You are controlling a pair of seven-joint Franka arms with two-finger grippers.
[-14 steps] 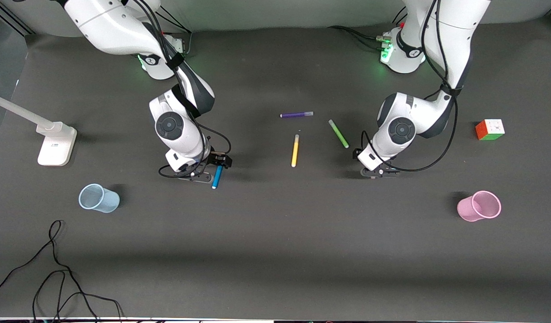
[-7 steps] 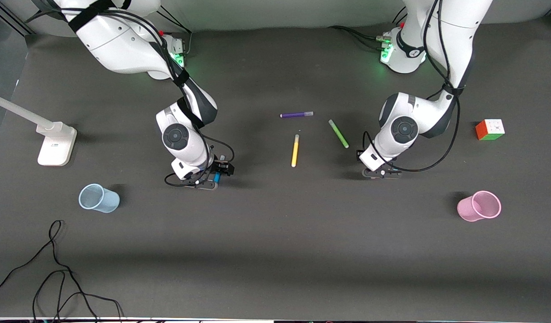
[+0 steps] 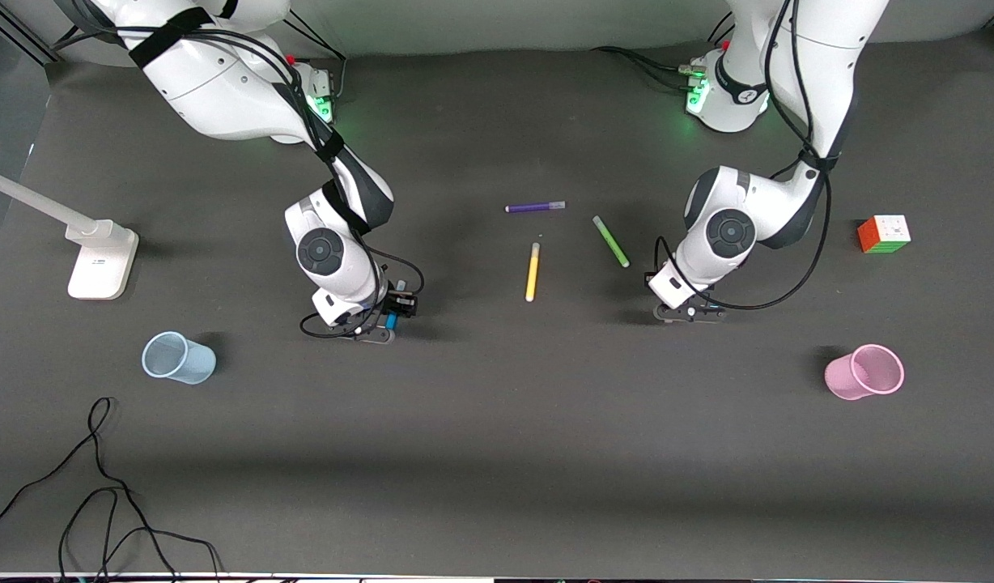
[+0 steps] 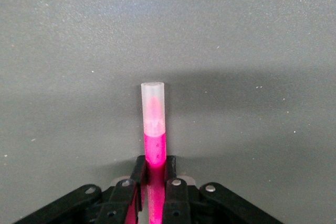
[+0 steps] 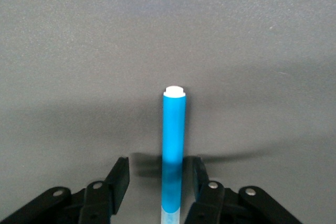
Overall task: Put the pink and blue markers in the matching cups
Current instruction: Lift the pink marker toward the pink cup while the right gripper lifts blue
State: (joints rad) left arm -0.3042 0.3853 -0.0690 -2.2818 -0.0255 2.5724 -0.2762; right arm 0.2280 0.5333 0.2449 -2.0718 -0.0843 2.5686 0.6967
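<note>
The left gripper (image 4: 156, 192) is pinching the pink marker (image 4: 154, 129) near the green pen (image 3: 533, 271). The right gripper (image 5: 157, 187) is standing spread around the blue marker (image 5: 173, 145), not yet squeezing. Both markers look light, stiff and smooth, best gripped mid-barrel. Two cups are waiting: blue cup (image 3: 177, 358), pink cup (image 3: 864, 372).

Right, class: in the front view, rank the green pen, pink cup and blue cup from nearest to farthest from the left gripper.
Measured from the left gripper:
1. Green pen: beside it, toward the table's middle and farther from the camera.
2. Pink cup: toward the left arm's end, nearer the camera.
3. Blue cup: at the right arm's end.
</note>
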